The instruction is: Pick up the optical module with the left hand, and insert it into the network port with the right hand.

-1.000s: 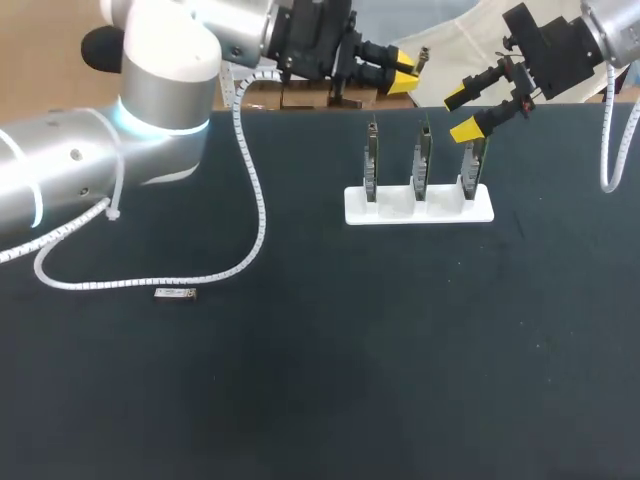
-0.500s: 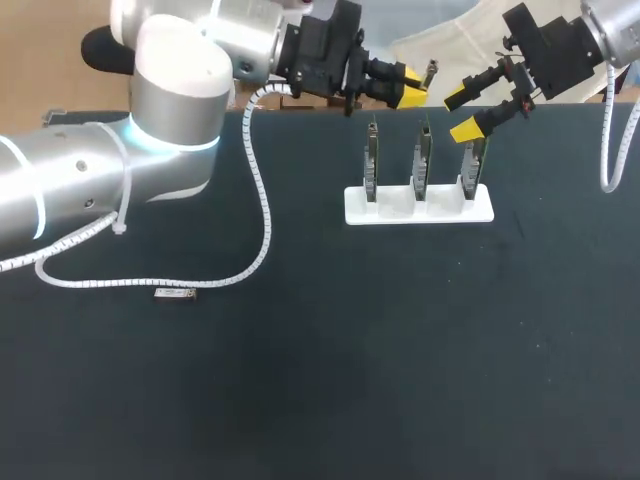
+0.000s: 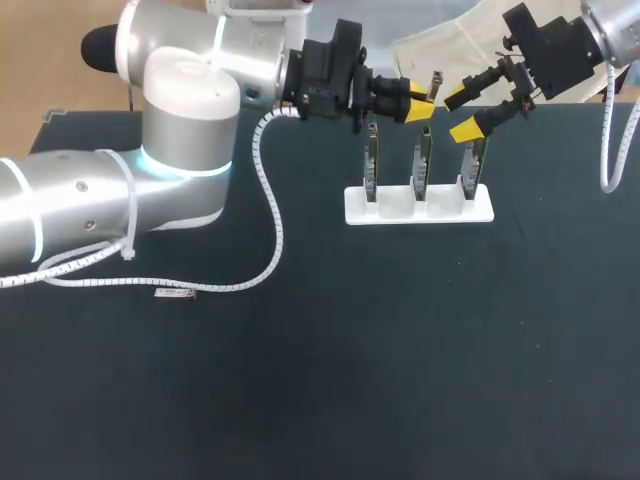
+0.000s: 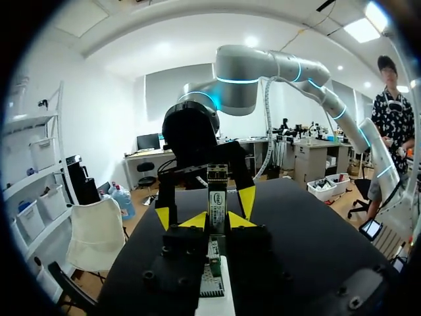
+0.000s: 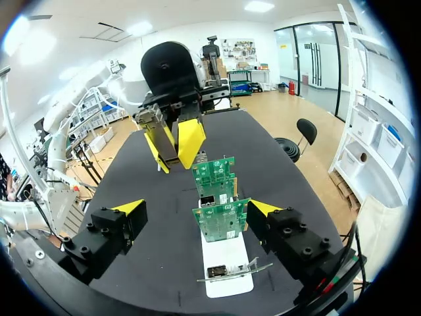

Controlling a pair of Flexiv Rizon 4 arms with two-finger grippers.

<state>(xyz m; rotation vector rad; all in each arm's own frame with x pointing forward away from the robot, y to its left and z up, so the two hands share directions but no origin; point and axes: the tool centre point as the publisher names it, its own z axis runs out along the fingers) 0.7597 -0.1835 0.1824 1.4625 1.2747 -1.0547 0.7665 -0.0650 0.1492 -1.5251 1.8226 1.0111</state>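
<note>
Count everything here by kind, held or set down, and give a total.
Circuit boards: 3
White stand: 1
Optical module, in the left hand: 1
Small loose grey piece: 1
Total: 6

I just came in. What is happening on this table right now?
The left tool is shut on the module and holds it in the air, close to three boards that stand upright in a white stand. The right tool is open and hangs over the right end of the stand. The module is not yet plugged into any board.
</note>
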